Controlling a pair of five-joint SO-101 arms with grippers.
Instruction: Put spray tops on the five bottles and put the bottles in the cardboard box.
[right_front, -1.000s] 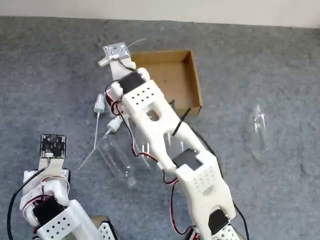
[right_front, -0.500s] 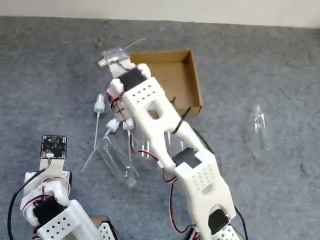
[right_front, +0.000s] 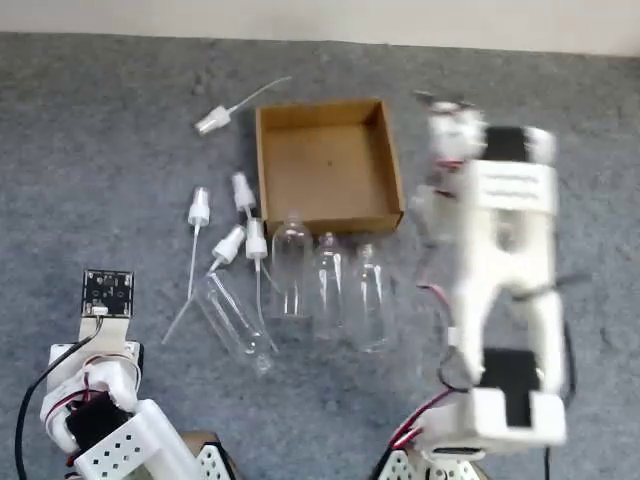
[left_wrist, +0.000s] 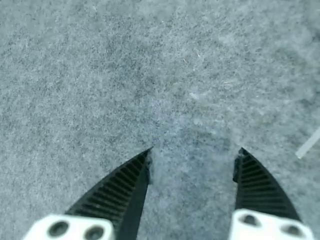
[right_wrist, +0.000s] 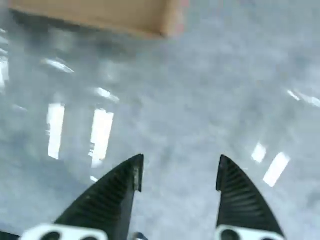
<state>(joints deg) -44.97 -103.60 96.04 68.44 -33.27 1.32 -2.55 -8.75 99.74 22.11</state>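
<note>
The open cardboard box lies at the back middle of the grey carpet, with nothing inside. Three clear bottles lie side by side just in front of it, and a fourth bottle lies to their left. Several white spray tops with thin tubes are scattered left of the box, one at its far left corner. The right arm stretches along the box's right side. My right gripper is open over bare carpet, near the box's corner. My left gripper is open over carpet.
The left arm is folded at the front left corner, well short of the spray tops. A tube end shows beside the left gripper. Bottle glints show on both sides of the right gripper.
The right arm has swung from the box's far left corner over to the box's right side, uncovering the three bottles. The left arm has not moved.
</note>
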